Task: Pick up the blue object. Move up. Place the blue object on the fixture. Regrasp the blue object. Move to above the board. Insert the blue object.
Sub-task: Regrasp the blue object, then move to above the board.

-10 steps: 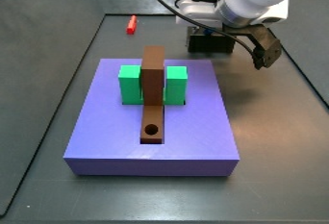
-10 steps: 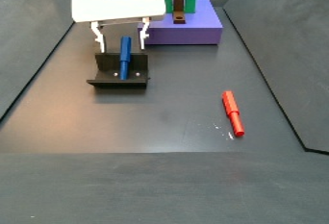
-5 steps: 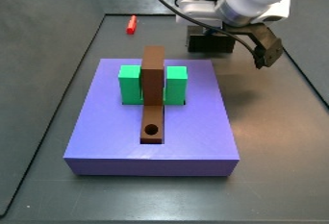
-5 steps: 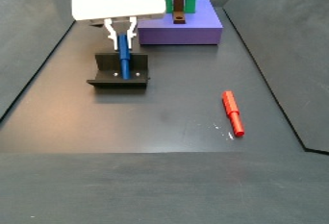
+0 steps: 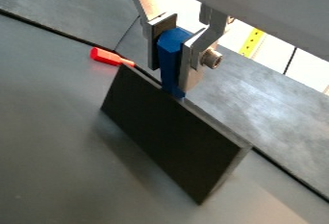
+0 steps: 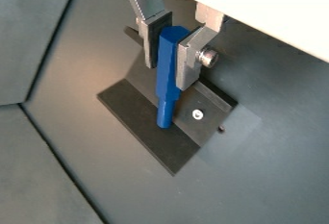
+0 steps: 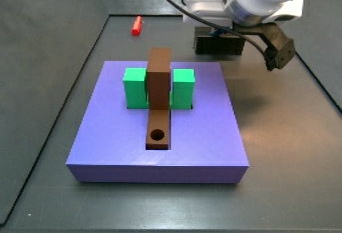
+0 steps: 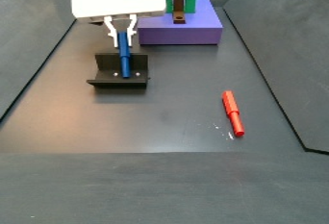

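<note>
Near the worktop's far edge, beside the board point(image 8: 193, 28), your gripper point(image 6: 172, 48) has its jaws closed on the blue object point(image 6: 167, 79) leaning on the fixture point(image 8: 118, 74), so the regrasp looks made; next, lift straight clear.

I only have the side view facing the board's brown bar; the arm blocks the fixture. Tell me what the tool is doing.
Observer: The tool sits over the fixture, fingers closed on the blue object.
Operator: Report the peg's pose.
Observer: It leans at a slant, lower end resting on the fixture; upper part between the pads.
Operator: Locate the red peg from the far side.
Observer: The red peg lies flat on the floor, well apart from the fixture and the board.
</note>
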Controlling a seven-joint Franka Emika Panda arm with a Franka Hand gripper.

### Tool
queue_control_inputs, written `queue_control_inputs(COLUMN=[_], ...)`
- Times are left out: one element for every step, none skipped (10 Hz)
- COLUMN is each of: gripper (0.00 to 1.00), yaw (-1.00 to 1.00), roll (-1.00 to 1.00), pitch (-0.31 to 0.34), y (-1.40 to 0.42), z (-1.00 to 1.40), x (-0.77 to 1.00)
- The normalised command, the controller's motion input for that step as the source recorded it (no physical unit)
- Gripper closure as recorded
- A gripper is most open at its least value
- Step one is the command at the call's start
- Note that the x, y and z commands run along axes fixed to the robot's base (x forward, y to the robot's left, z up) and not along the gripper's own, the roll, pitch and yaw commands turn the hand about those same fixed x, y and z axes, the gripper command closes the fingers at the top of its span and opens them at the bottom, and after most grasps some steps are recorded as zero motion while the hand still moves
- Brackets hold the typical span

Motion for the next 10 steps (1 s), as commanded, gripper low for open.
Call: queue_control_inputs(gripper=[1.00, 1.00, 1.00, 1.00, 1.00, 1.00, 1.00, 1.00, 1.00, 1.00], yaw=[0.00, 0.00, 0.00, 0.00, 0.00, 0.00, 0.00, 0.00, 0.00, 0.01], roll=[0.00, 0.00, 0.00, 0.00, 0.00, 0.00, 0.00, 0.00, -0.05, -0.10], pitch=[0.000, 0.000, 0.000, 0.000, 0.000, 0.000, 0.000, 0.000, -0.023, -0.046], y=[0.00, 0.00, 0.00, 0.00, 0.00, 0.00, 0.00, 0.00, -0.01, 0.00], z=[0.00, 0.00, 0.00, 0.00, 0.00, 0.00, 0.00, 1.40, 1.40, 1.40], x=[0.00, 0.00, 0.00, 0.00, 0.00, 0.00, 0.00, 0.00, -0.01, -0.03])
